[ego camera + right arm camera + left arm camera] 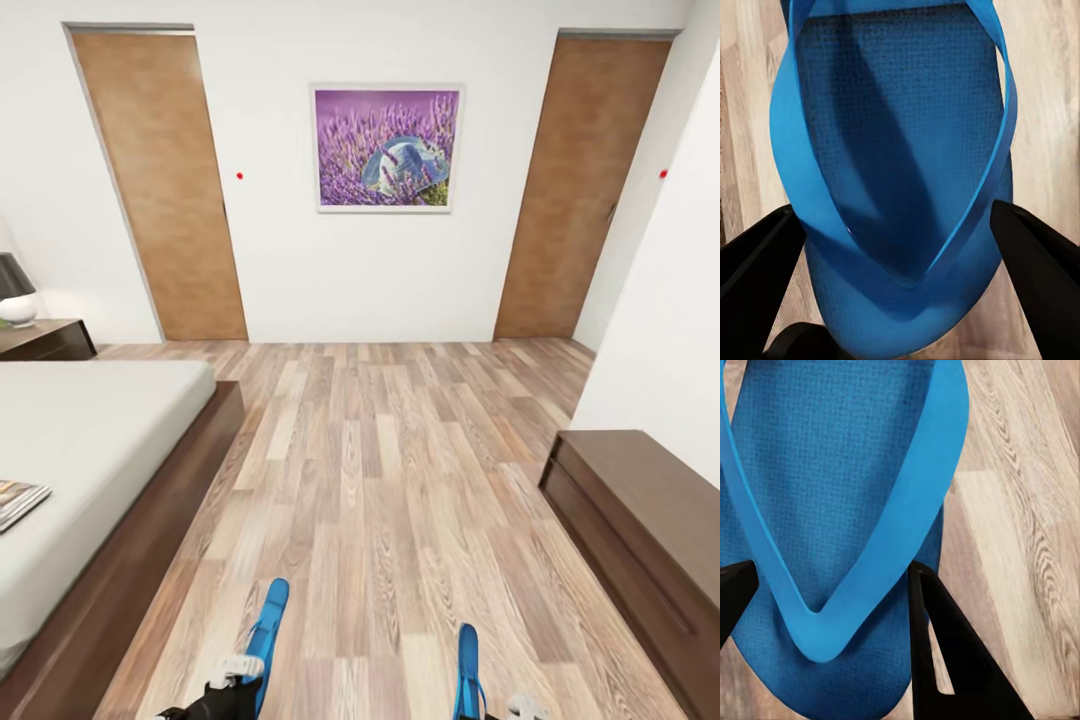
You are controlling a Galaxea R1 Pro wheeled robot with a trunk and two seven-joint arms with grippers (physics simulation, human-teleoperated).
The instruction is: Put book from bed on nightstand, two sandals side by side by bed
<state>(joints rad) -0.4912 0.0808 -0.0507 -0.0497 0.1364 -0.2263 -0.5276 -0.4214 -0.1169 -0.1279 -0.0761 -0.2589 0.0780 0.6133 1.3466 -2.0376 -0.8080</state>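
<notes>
Two bright blue sandals are in my hands, low in the head view. My left gripper [236, 676] is shut on the left sandal [266, 635]; in the left wrist view its dark fingers [945, 660] press the sole's edges, with the gripper [832, 619] centred on the left sandal [832, 472]. My right gripper [498, 708] is shut on the right sandal [467, 670]; in the right wrist view the gripper [900, 262] straddles that sandal [900, 135]. The bed [90, 440] lies at the left with the book [16, 500] on its near part. A nightstand [45, 340] stands beyond it.
A grey lamp [14, 290] sits on the nightstand. A low dark wooden cabinet [640, 520] stands along the right wall. Two wooden doors [160, 180] [585, 190] and a lavender picture [387, 147] are on the far wall. Plank floor [390, 470] stretches between bed and cabinet.
</notes>
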